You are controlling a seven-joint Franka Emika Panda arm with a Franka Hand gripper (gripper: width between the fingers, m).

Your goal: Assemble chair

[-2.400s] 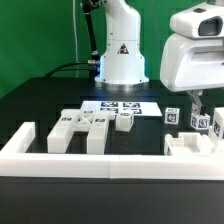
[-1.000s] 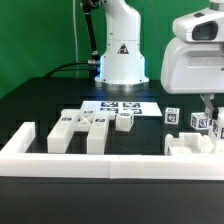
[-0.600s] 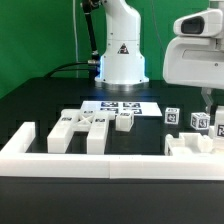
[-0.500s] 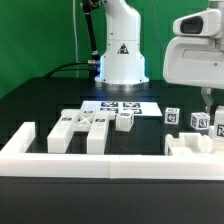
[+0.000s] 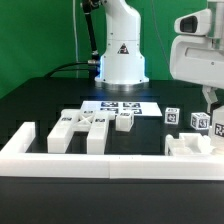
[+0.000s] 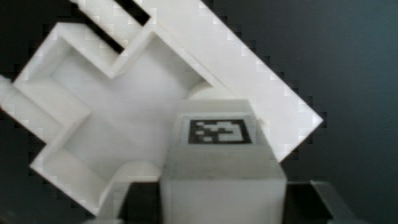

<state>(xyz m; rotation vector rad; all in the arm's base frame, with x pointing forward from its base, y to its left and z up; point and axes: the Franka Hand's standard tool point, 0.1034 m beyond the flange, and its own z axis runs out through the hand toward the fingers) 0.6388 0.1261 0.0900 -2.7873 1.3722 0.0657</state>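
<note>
On the exterior view's right, your two fingers (image 5: 207, 100), half closed, held one tagged chair part (image 6: 217, 152), one marker board (image 5: 120, 106) lay on the surface (image 5: 45, 105).

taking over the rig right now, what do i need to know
End effector: shut on a tagged white block, held over a larger white part on the exterior view's right.
Parts: several loose pieces lie mid-table by the marker board; a tagged piece stands at right.
Done: nothing clearly joined.
Left: seemingly most of the chair assembly.
</note>
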